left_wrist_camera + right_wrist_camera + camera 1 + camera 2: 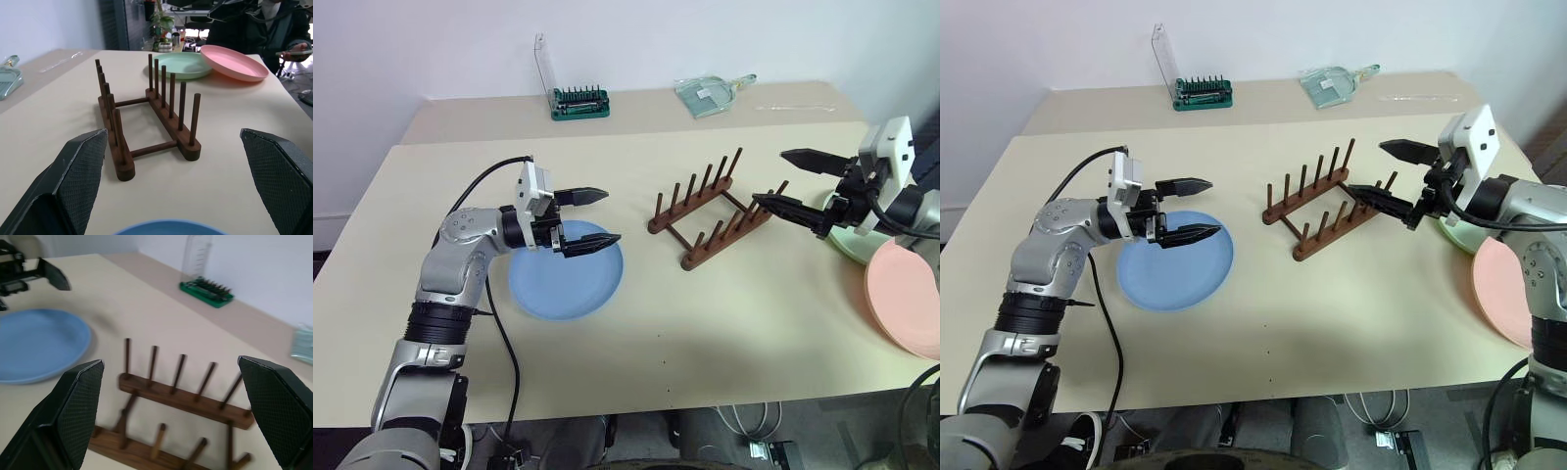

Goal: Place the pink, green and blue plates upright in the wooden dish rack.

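1. The left arm [445,294] has silver-grey metal shells with black ribbed joints.
2. A black cable [499,333] runs along it.
3. Each wrist carries a white camera block [532,191].
4. The fingers [73,181] are black, pointed, with cross-hatched pads.

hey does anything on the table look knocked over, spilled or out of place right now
Nothing stands out. The wooden rack stands upright and empty in the middle of the table. The blue plate lies flat on one side of it; the pink plate lies partly over the green plate on the other. No spills or damage show.
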Controlling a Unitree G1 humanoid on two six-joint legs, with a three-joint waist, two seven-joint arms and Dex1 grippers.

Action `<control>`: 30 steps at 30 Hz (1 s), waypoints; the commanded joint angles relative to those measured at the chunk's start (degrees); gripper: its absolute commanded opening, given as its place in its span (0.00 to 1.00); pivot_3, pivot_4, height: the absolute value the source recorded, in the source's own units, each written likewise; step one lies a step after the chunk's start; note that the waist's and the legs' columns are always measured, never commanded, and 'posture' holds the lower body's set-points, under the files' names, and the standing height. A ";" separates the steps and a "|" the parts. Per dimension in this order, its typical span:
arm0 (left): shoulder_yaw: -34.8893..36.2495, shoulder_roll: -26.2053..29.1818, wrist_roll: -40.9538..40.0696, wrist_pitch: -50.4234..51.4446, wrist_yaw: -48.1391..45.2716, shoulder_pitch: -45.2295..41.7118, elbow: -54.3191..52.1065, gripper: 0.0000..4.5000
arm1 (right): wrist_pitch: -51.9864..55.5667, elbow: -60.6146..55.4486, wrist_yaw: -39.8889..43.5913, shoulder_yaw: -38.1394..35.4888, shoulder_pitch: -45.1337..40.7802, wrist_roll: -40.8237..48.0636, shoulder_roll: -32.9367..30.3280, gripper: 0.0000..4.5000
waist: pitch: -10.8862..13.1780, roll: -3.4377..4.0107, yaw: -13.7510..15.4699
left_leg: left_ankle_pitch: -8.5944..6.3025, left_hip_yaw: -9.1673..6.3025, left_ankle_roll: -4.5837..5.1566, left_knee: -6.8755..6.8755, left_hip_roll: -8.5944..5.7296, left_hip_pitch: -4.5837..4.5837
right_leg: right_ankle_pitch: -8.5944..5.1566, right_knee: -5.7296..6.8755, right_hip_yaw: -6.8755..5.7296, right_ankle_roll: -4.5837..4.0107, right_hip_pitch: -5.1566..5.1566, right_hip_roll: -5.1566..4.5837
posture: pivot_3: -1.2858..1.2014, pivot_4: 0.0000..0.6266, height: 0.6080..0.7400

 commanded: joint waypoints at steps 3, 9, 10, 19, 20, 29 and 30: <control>0.72 0.83 -0.19 1.12 1.43 0.19 -2.54 1.00 | -2.17 1.10 0.64 0.58 -2.20 -1.01 0.80 0.99 | 0.00 0.00 0.07 | 0.00 0.02 0.00 -0.01 0.02 0.01 | 0.00 0.00 0.02 0.00 0.00 0.02 | 0.52 0.24 1.00; -0.18 1.34 -0.63 3.47 1.54 2.51 -5.72 1.00 | -1.45 -1.92 -0.84 -0.45 0.31 -0.39 2.15 0.99 | 0.00 0.00 0.11 | -0.01 0.04 0.01 -0.01 0.02 0.02 | 0.00 0.00 0.07 0.00 0.00 0.02 | 0.52 0.24 1.00; -0.02 1.63 -0.35 3.10 1.32 2.28 -5.46 1.00 | -1.40 -2.41 -1.32 -0.44 0.90 -0.66 2.32 0.99 | 0.00 0.00 0.15 | -0.01 0.04 0.01 -0.01 0.02 0.01 | 0.00 0.00 0.07 0.00 -0.01 0.02 | 0.52 0.24 1.00; -0.67 2.68 2.87 0.16 -0.15 -3.21 2.07 1.00 | -2.02 -4.77 -4.11 -0.72 2.38 -0.61 4.99 0.99 | 0.00 0.01 -0.02 | -0.01 0.14 0.01 -0.06 0.08 0.12 | 0.00 0.01 0.19 0.00 -0.01 0.11 | 0.52 0.24 1.00; -1.42 2.29 3.05 1.18 0.19 -3.69 1.66 1.00 | -1.94 -4.58 -3.81 -1.44 3.06 -0.25 4.86 0.99 | 0.00 0.00 0.04 | -0.01 0.19 0.01 -0.07 0.10 0.15 | 0.00 0.01 0.31 0.00 -0.01 0.16 | 0.52 0.24 1.00; -3.89 3.23 3.07 6.07 -2.92 -6.21 1.08 1.00 | -0.85 -10.40 -7.72 -1.23 4.78 0.81 7.65 0.99 | 0.00 -0.01 0.07 | -0.03 0.29 0.04 -0.07 0.11 0.19 | 0.00 0.00 0.45 0.01 0.00 0.20 | 0.52 0.24 1.00; -4.36 3.62 2.79 7.74 -3.43 -6.21 -0.07 1.00 | -1.24 -10.72 -7.93 -1.15 4.71 0.74 7.91 0.99 | 0.00 -0.01 0.06 | -0.04 0.30 0.05 -0.07 0.12 0.20 | 0.00 0.00 0.47 0.01 0.00 0.21 | 0.52 0.24 1.00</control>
